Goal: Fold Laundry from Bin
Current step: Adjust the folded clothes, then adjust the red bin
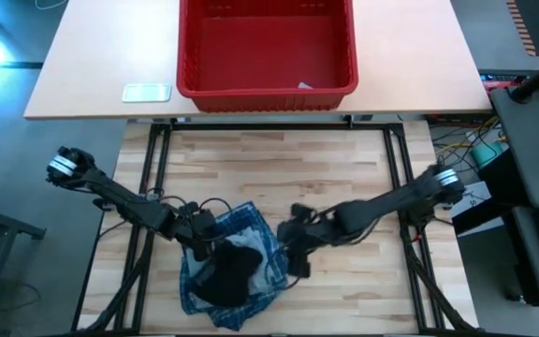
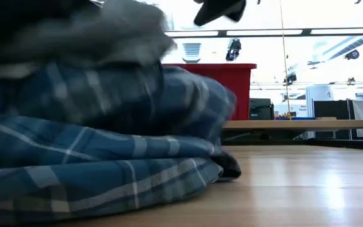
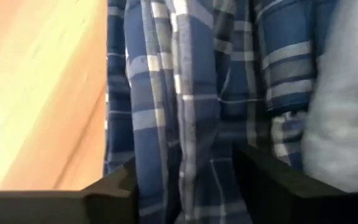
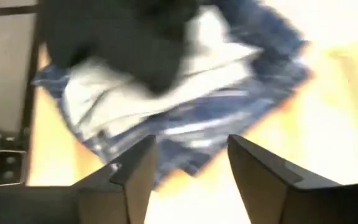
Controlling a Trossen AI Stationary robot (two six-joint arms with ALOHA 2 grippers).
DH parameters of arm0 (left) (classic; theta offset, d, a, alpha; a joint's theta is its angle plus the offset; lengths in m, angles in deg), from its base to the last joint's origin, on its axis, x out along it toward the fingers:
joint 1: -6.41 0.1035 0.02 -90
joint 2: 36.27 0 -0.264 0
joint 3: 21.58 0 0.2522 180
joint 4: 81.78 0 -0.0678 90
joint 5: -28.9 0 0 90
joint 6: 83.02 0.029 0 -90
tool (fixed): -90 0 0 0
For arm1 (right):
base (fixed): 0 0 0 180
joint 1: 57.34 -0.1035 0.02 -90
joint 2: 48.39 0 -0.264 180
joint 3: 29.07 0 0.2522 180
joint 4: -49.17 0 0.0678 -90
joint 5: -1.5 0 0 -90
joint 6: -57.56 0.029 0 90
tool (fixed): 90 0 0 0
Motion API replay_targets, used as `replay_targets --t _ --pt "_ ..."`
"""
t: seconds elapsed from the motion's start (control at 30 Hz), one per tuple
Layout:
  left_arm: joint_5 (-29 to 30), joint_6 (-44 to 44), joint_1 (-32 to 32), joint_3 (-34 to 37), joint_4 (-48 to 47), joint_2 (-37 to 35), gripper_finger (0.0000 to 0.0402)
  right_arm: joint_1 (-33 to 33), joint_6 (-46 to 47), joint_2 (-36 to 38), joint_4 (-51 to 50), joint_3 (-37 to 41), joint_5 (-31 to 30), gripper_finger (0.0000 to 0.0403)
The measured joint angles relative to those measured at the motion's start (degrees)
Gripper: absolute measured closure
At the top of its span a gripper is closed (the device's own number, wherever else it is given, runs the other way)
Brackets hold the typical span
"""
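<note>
The laundry lies in one pile near the table's front edge: a blue-and-white plaid shirt (image 1: 251, 234) at the bottom, a light grey garment (image 1: 243, 249) on it and a black garment (image 1: 225, 276) on top. The low view shows the plaid shirt (image 2: 93, 151) close up. My left gripper (image 1: 204, 236) is at the pile's far left edge, open, slanting down, with plaid cloth between its fingers (image 3: 188, 174). My right gripper (image 1: 298, 255) hangs open above the table just right of the pile, nothing between its fingers (image 4: 188, 168). The red bin (image 1: 265, 47) stands beyond the table's far edge. My left gripper has a lengthwise fold of the plaid shirt (image 3: 185, 149) between its two fingers, coming from above at a slant. I cannot tell whether the fingers touch the cloth. The shirt lies on the table under the other garments.
The bin rests on a lighter tabletop (image 1: 92, 65) behind the wooden one, with a small white scrap (image 1: 305, 86) inside it. A pale flat rectangle (image 1: 146, 92) lies left of the bin. Bare wood (image 1: 279, 168) stretches between pile and bin, and to the pile's right (image 2: 307, 183).
</note>
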Motion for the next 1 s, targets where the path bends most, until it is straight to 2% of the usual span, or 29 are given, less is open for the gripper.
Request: replay_targets --t 0.13,0.23,0.33,0.47,0.53,0.6,0.7,0.83,1.0 --pt "-1.6 -1.52 0.15 -3.43 -6.21 -1.19 0.0185 1.24 -0.11 5.55 -7.01 0.0 -9.59 0.0162" --pt "-2.02 -1.6 0.24 -8.33 -14.73 -2.93 0.0144 3.66 -1.46 9.31 -10.53 0.02 -16.6 0.0125" --pt "-0.32 -1.01 0.44 -14.12 -24.73 -5.63 0.0105 8.08 -3.77 12.67 -11.31 0.02 -19.74 0.01" --pt "7.86 -1.05 4.01 -21.59 -36.69 -10.17 0.0065 16.94 -13.62 15.3 -10.2 0.02 -19.34 0.0085" --pt "12.81 0.43 8.78 -25.21 -39.02 -12.23 0.0056 22.51 -20.73 15.72 -8.56 -0.04 -16.72 0.0083" --pt "16.17 6.26 15.2 -28.83 -37.44 -13.64 0.0054 29.01 -27.71 15.68 -7.71 -0.8 -11.49 0.0084" --pt "16.88 22.65 27.19 -34.32 -29.39 -14.36 0.0058 37.89 -36.6 14.52 -7.18 -3.55 -5.51 0.009" --pt "7.87 45.5 44.29 -41.92 -18.2 -12.27 0.0069 47.49 -46.94 12.31 -10.12 -9.13 -2.37 0.0099" --pt "-4.19 60.68 63.04 -50.43 -20.45 -5.15 0.0072 55.56 -54.42 8.31 -16.3 -15.86 1.54 0.0101"
